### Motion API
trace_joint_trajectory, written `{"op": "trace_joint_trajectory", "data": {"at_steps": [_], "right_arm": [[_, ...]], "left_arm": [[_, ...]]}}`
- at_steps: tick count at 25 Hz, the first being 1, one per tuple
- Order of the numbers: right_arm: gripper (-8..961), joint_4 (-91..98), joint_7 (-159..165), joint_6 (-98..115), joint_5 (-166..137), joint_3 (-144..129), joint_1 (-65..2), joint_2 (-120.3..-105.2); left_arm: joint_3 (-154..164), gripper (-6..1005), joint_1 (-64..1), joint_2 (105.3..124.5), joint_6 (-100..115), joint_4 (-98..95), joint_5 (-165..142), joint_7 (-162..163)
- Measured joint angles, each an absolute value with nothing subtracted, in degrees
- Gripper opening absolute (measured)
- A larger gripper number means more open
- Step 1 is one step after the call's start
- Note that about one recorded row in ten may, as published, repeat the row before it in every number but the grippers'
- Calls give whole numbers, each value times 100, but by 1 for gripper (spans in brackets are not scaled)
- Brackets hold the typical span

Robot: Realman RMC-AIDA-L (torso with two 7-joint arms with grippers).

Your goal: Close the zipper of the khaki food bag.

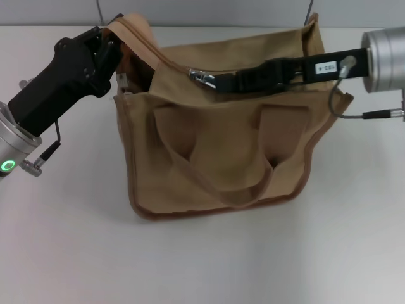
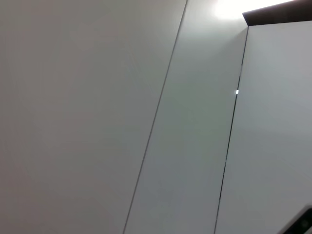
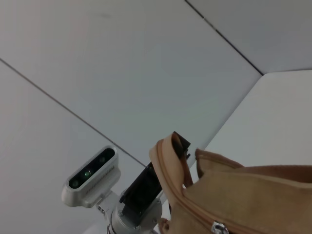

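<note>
On the white table (image 1: pixel 63 253) stands the boxy tan canvas food bag (image 1: pixel 221 145) with brown piping, its top still gaping at the left end. At that end, the black left gripper (image 1: pixel 112 47) pinches the raised bag corner. Across the top, the black right gripper (image 1: pixel 212 80) is clamped on the zipper's small silver pull tab (image 1: pixel 200 75).

The head camera is looking steeply down at the khaki food bag (image 1: pixel 221 133) from fairly near. The left wrist camera is facing only wall panels (image 2: pixel 87 117). The right wrist camera is looking up close along the bag's top toward the left gripper (image 3: pixel 146 187) at 7 o'clock, sharing both with the head view.
</note>
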State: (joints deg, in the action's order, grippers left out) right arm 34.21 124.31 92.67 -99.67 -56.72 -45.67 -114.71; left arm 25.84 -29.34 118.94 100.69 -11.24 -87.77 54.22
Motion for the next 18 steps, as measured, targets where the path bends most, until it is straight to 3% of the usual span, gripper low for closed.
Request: {"op": "trace_joint_trajectory", "data": {"at_steps": [18], "right_arm": [[4,3613,12414,9923,-9990,-4800,-3565,-11245]], "left_arm": [[2557,28,-2886,11882,9747,-1124,-8503,5426]]}}
